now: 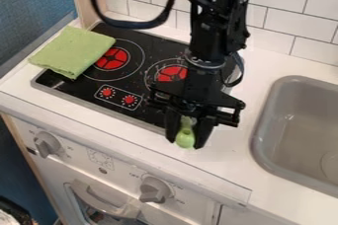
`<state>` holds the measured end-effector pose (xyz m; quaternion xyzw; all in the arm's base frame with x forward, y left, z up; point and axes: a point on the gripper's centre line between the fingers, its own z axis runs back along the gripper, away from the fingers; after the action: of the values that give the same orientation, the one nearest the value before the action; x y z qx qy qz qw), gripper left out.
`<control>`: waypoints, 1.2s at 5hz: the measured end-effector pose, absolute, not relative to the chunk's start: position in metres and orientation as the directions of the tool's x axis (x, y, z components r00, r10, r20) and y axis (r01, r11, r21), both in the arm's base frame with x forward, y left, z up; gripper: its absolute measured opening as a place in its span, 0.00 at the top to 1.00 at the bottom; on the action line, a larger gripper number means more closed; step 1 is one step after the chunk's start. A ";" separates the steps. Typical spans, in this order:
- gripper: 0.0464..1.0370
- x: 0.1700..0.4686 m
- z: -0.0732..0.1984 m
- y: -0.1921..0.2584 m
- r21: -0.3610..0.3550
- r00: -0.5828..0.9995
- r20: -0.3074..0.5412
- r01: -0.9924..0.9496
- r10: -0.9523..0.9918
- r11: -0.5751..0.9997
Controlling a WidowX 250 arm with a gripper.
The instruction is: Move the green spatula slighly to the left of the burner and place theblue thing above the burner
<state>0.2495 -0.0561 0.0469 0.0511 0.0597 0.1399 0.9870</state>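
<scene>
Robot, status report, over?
Gripper closed on green spatula, by stove's front edge. Cloth partly over one burner, possibly in the way.

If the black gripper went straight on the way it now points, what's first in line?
Likely the white countertop near its front edge, with the rounded green object in the gripper touching first; height is unclear.
</scene>
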 end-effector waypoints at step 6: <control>0.62 0.343 0.042 -0.035 0.101 0.898 -0.029 -0.434 0.439 0.895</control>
<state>0.3430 -0.0352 0.0415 0.0460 0.0255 0.2243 0.9731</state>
